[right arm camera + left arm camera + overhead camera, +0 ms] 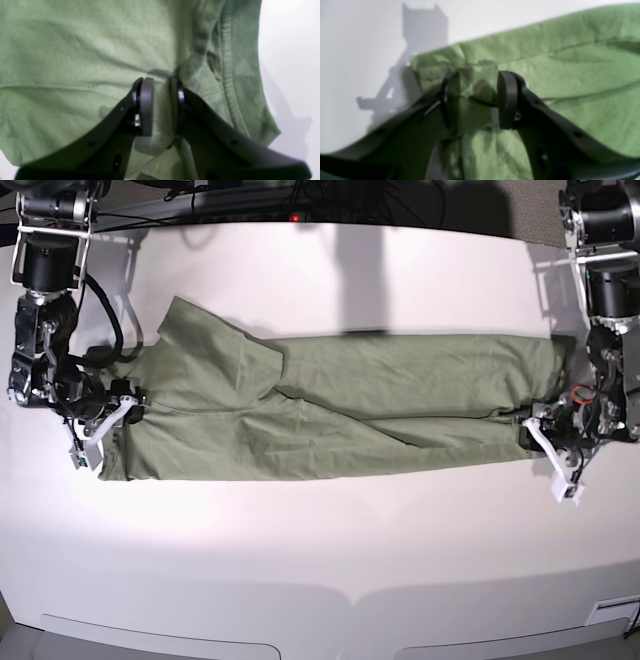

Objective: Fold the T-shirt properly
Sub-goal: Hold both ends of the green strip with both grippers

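Observation:
The sage-green T-shirt (330,400) lies flat on the white table (320,530) as a long band running left to right, with a sleeve (200,330) sticking up at the left. My right gripper (125,405) is at its left end. In the right wrist view the T-shirt (75,50) fills the frame, and the right gripper (162,105) is slightly open, with cloth near a stitched hem (226,75) in the narrow gap. My left gripper (535,425) is at the right end. Seen close, the left gripper (477,100) is open, and a wrinkled edge of the T-shirt (570,75) lies between its fingers.
Both arm bases stand at the table's back corners, one at the left (45,240) and one at the right (605,240). Cables (250,195) run along the back edge. Bare white tabletop stretches in front of the shirt down to the front edge (320,605).

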